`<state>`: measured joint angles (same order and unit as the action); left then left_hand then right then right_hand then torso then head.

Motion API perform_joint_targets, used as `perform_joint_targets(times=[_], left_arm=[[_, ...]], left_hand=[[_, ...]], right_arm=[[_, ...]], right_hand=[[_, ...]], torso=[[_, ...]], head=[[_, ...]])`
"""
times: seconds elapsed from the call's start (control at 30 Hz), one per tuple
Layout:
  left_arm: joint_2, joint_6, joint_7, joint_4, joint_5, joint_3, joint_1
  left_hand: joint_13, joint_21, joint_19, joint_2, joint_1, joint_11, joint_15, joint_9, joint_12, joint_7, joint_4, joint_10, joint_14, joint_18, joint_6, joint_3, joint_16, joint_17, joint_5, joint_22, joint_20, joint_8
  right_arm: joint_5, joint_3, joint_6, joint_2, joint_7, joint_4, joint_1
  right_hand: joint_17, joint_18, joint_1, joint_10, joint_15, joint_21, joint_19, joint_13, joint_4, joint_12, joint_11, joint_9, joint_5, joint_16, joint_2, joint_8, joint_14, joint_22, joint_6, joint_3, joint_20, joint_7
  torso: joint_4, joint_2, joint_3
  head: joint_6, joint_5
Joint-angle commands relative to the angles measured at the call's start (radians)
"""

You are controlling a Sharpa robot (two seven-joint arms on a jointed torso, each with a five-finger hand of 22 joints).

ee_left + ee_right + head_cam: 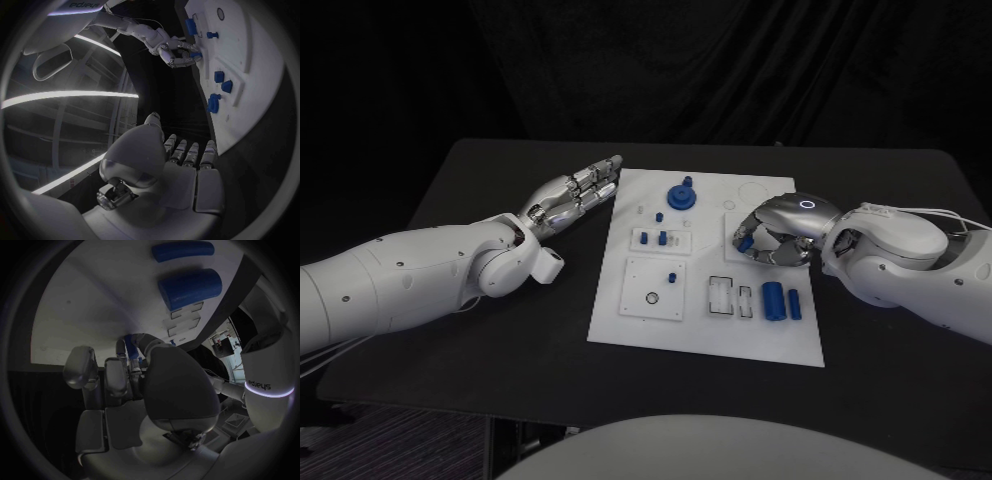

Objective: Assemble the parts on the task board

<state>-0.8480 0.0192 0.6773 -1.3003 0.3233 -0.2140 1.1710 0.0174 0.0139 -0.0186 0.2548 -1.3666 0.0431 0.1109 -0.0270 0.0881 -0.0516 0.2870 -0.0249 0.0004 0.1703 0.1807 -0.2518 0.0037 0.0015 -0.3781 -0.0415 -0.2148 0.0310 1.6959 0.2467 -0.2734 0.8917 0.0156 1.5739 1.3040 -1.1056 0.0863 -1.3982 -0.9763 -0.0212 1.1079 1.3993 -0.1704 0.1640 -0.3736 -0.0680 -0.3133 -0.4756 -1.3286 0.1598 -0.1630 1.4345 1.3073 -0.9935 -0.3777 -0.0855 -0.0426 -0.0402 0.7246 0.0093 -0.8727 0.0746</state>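
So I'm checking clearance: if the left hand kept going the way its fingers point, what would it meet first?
Probably nothing: the left hand points along the task board's left edge toward the table's far side; depth is unclear.

A black table (pixel 473 360) fills the middle of the head view, its far edge running across the upper part of the frame and its near corners dropping toward the bottom. Flat on it, just right of centre, lies the white task board (pixel 697 335), a tall plate tilted slightly. The board sits well inside the table's edges, dark tabletop showing all round it.
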Motion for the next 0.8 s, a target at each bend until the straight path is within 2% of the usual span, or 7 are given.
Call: perform_joint_targets(times=[0.03,0.13,0.27,0.57,0.63,0.8], left_arm=[[-0.001,0.012,0.020,-0.003,0.000,0.001,-0.002],[-0.002,0.011,0.020,-0.003,0.000,0.001,-0.002],[-0.003,0.010,0.019,-0.004,0.000,0.001,-0.002],[-0.001,0.011,0.015,-0.003,0.000,0.001,-0.003],[-0.001,0.011,0.014,-0.002,0.000,0.001,-0.003],[-0.001,0.011,0.013,-0.002,0.000,0.001,-0.003]], left_hand=[[0.001,0.002,-0.002,0.007,0.003,0.007,0.007,-0.002,0.004,0.007,0.003,0.000,0.000,0.004,0.004,0.000,-0.004,-0.002,-0.002,-0.001,-0.005,0.007],[0.001,0.002,-0.002,0.008,0.001,0.004,0.007,-0.002,0.002,0.012,0.002,0.000,0.000,0.004,0.007,0.001,-0.004,-0.002,-0.006,-0.001,-0.005,0.008],[0.001,0.003,-0.002,0.009,0.001,0.002,0.007,-0.002,0.002,0.014,0.002,0.001,0.000,0.004,0.008,0.001,-0.004,-0.002,-0.006,-0.002,-0.005,0.009],[0.001,0.003,-0.003,0.011,-0.001,-0.001,0.007,-0.003,0.003,0.024,0.001,0.001,0.000,0.005,0.014,0.003,-0.004,-0.002,-0.008,-0.002,-0.006,0.011],[0.001,0.003,-0.003,0.012,-0.002,-0.005,0.007,-0.003,0.002,0.033,0.001,0.001,0.000,0.005,0.018,0.003,-0.004,-0.002,-0.008,-0.002,-0.007,0.012],[0.001,0.003,-0.003,0.012,-0.003,-0.007,0.007,-0.003,0.002,0.037,0.001,0.001,0.000,0.005,0.020,0.004,-0.004,-0.002,-0.009,-0.002,-0.007,0.013]], right_arm=[[0.009,0.001,-0.036,0.004,0.012,0.004,-0.003],[0.009,0.001,-0.051,0.007,0.007,0.006,-0.003],[0.009,0.001,-0.074,0.012,0.001,0.012,-0.003],[0.009,0.000,-0.112,0.023,-0.002,0.040,0.002],[0.009,0.000,-0.121,0.026,-0.002,0.049,0.006],[0.009,0.000,-0.130,0.035,0.002,0.072,0.023]], right_hand=[[-0.005,0.002,-0.019,-0.028,-0.010,0.010,0.007,-0.011,-0.021,-0.021,0.008,-0.033,0.006,-0.007,-0.011,-0.036,0.004,0.148,-0.024,0.003,0.008,-0.007],[-0.007,0.001,-0.028,-0.040,-0.015,0.015,0.009,-0.020,-0.034,-0.034,0.015,-0.055,0.005,-0.008,-0.021,-0.056,0.005,0.149,-0.024,0.004,0.012,-0.014],[-0.009,0.000,-0.036,-0.051,-0.019,0.019,0.010,-0.028,-0.045,-0.044,0.021,-0.076,0.004,-0.008,-0.028,-0.074,0.007,0.150,-0.018,0.003,0.016,-0.019],[-0.004,0.000,-0.034,-0.056,-0.020,0.018,0.010,-0.031,-0.047,-0.048,0.023,-0.087,0.004,-0.005,-0.030,-0.082,0.005,0.150,-0.012,0.004,0.018,-0.023],[-0.003,0.000,-0.034,-0.057,-0.020,0.018,0.010,-0.032,-0.047,-0.048,0.023,-0.089,0.004,-0.004,-0.030,-0.083,0.005,0.150,-0.012,0.004,0.018,-0.025],[-0.003,0.000,-0.032,-0.058,-0.020,0.019,0.010,-0.034,-0.049,-0.049,0.024,-0.101,0.004,-0.004,-0.029,-0.095,0.005,0.150,-0.015,0.005,0.019,-0.034]], torso=[[-0.0007,0.001,0.0006],[-0.0018,0.001,-0.0001],[0.0002,0.000,0.0001],[-0.0002,0.000,0.0003],[-0.0002,0.000,0.0004],[0.0000,-0.001,0.0006]], head=[[0.000,0.000],[0.000,0.000],[0.000,0.003],[0.000,0.007],[0.000,0.007],[0.000,0.011]])
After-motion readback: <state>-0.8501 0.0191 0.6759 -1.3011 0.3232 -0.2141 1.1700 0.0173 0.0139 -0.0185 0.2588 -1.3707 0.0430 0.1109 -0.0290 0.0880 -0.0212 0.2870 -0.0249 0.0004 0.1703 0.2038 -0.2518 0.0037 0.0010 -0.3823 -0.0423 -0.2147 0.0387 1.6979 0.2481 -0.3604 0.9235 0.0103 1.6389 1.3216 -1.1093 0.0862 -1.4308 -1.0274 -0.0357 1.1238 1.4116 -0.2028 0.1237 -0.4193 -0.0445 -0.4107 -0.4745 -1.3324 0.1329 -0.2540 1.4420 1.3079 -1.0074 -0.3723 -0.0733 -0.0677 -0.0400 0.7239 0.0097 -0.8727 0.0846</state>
